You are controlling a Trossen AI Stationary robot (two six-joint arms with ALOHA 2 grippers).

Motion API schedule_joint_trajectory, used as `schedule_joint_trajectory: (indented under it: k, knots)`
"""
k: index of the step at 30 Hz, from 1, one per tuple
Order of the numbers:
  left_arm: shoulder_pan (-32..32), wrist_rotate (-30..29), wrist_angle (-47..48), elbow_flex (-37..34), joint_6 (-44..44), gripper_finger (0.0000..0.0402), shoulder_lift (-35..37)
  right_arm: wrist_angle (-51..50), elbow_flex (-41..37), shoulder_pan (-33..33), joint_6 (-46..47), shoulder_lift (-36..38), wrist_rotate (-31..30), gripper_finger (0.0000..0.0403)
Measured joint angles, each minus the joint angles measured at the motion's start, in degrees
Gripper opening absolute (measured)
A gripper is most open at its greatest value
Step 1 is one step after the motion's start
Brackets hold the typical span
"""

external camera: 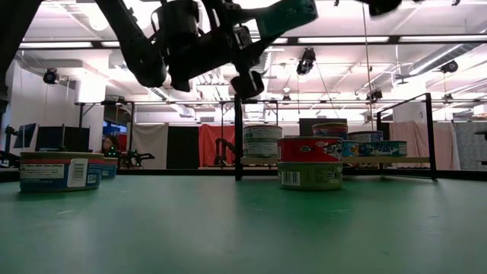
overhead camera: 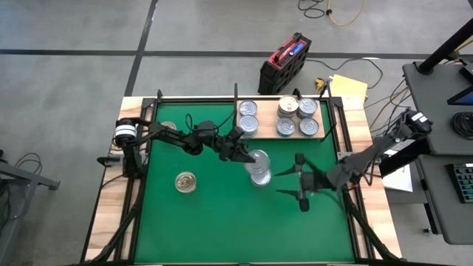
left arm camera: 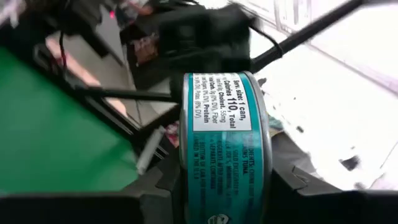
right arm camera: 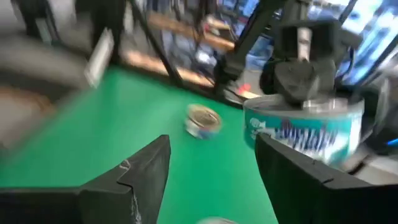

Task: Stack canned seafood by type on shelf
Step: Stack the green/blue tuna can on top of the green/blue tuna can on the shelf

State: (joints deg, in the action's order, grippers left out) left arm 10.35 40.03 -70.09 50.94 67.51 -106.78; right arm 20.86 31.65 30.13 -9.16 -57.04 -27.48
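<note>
Left gripper (overhead camera: 244, 154) clenches a teal tin (left arm camera: 225, 149) above the green mat (overhead camera: 222, 222); right gripper (right arm camera: 211, 168) hangs nearby, fingers spread, empty.

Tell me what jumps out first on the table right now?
The left gripper holds a teal-sided can mid-mat, above a two-can stack. The right gripper waits open just beside it. Cans crowd the wooden shelf at the far edge; one gold-lidded can sits alone.

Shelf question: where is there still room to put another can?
The shelf has a bare strip between the two cans at its left end and the four cans crowded at its right. The green mat is bare along its front, past the lone can.
</note>
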Motion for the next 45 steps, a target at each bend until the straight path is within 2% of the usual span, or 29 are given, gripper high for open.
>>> schedule_joint_trajectory:
  k: [7, 13, 17, 22, 30, 35, 38, 41, 45]
  knots:
    - [-0.29, 0.22, 1.82, -0.07, 11.78, 0.0113, 0.0, -14.19, 13.73, 5.37, -26.36, -12.61, -19.0, 0.0222]
    - [-0.32, 2.93, 3.11, -0.09, 14.52, 0.0113, 0.0, -15.86, 21.93, 7.58, -47.06, -24.31, -37.23, 0.0229]
    - [-0.67, 3.59, 3.19, -0.09, 14.66, 0.0113, 0.0, -15.99, 26.23, 6.93, -55.78, -30.27, -44.71, 0.0235]
    - [-1.44, 4.47, 3.26, -0.11, 14.68, 0.0113, 0.0, -18.07, 29.76, 5.8, -57.97, -34.06, -46.43, 0.0233]
    - [-2.8, 5.34, 2.18, -0.09, 14.68, 0.0113, 0.07, -19.47, 31.8, 5.02, -57.49, -34.45, -48.37, 0.0206]
    - [-2.95, 5.79, 2.01, -0.09, 14.31, 0.0113, 0.11, -19.66, 31.94, 4.98, -57.57, -34.35, -46.79, 0.0165]
    - [-2.95, 5.81, 1.77, -0.09, 14.24, 0.0143, 0.11, -19.87, 31.77, 4.98, -57.7, -34.35, -46.05, 0.0129]
    - [-2.95, 5.7, 1.03, -0.09, 11.87, 0.0182, 0.09, -19.31, 31.75, 4.96, -56.87, -34.27, -45.97, 0.013]
    - [-2.95, 5.55, -2.21, -0.09, 7.27, 0.0199, 0.04, -19.41, 31.75, 5.09, -55.25, -33.73, -46.22, 0.013]
